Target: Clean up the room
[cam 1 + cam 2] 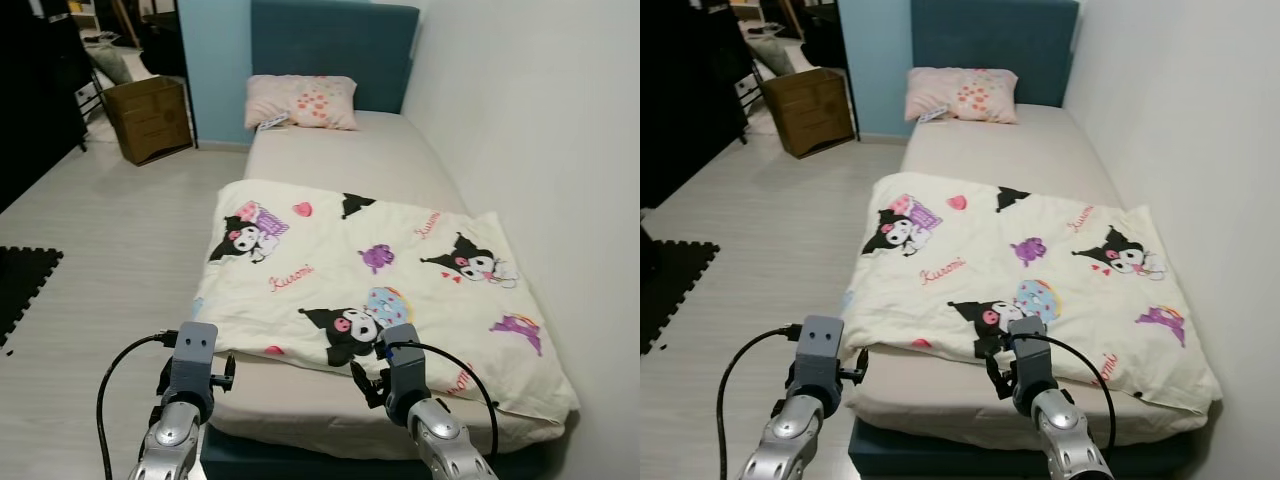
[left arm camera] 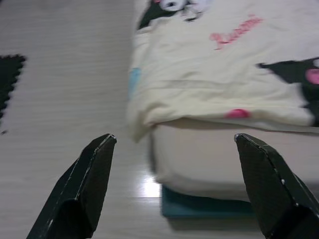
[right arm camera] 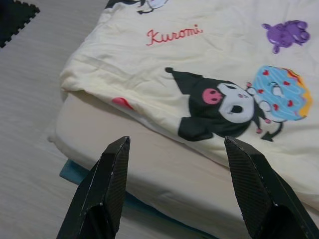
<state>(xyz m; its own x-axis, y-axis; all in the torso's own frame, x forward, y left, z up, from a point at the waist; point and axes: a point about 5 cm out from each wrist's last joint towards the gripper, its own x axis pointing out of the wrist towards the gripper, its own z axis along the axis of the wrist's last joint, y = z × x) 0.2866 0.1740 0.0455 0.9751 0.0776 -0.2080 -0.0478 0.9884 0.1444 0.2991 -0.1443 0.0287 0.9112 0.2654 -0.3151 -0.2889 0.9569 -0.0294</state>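
In the head views, the robot stands at the foot of a single bed (image 1: 330,160) with a beige mattress and a teal headboard (image 1: 335,45). A cream blanket (image 1: 370,290) printed with black cartoon figures lies spread over the near half of the mattress, somewhat askew, its near edge just ahead of both claws. The left gripper (image 1: 195,375) hovers beside the bed's near left corner, over the pale wooden floor (image 1: 110,240); the blanket's left corner lies just ahead of it and to its right. The right gripper (image 1: 385,375) hangs above the foot end of the mattress, with the blanket hem right in front of it. Far beyond both claws a pink patterned pillow (image 1: 300,100) rests against the headboard, and a cardboard box (image 1: 150,118) stands on the floor well off to the left. A black foam mat (image 1: 20,280) lies on the floor left of the left claw.

In the left wrist view, the left claw's two black fingers (image 2: 82,186) are spread wide with nothing between them; ahead of them are the mattress corner, the drooping blanket corner and the dark bed base below.

In the right wrist view, the right claw's fingers (image 3: 107,191) also stand wide apart and empty, above bare mattress, with the blanket hem just beyond the tips.
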